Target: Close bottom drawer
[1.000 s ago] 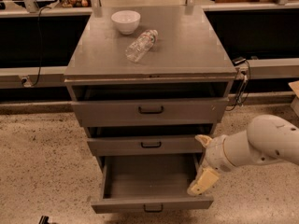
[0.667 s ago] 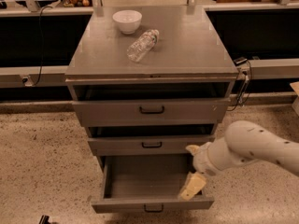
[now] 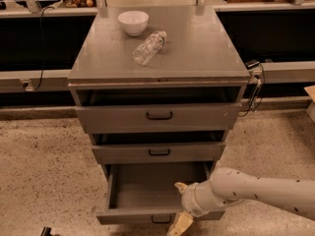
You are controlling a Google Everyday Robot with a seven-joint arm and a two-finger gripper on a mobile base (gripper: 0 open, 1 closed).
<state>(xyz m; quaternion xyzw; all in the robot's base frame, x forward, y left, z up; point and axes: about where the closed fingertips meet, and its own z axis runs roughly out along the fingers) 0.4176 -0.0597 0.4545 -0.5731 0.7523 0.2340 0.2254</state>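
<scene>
The bottom drawer point(image 3: 140, 193) of the grey cabinet is pulled far out, with its low front point(image 3: 125, 216) nearest me and its inside bare. My gripper point(image 3: 180, 205) comes in from the right on a white arm point(image 3: 256, 191) and sits at the drawer front's right part. One cream finger point(image 3: 180, 186) shows over the drawer's inside and the other point(image 3: 180, 224) in front of the drawer front, so the gripper is open and straddles the front panel. The black centre handle point(image 3: 161, 219) is partly visible just left of the lower finger.
The middle drawer point(image 3: 158, 152) and the tall top drawer point(image 3: 158, 115) stand slightly out. A white bowl point(image 3: 133, 21) and a lying plastic bottle point(image 3: 148, 48) rest on the cabinet top point(image 3: 197, 53). Speckled floor lies on both sides. A cable hangs at the right point(image 3: 255, 90).
My arm has swung left and down, bringing the gripper from beside the drawer's right wall to its front panel. The drawer looks equally far out.
</scene>
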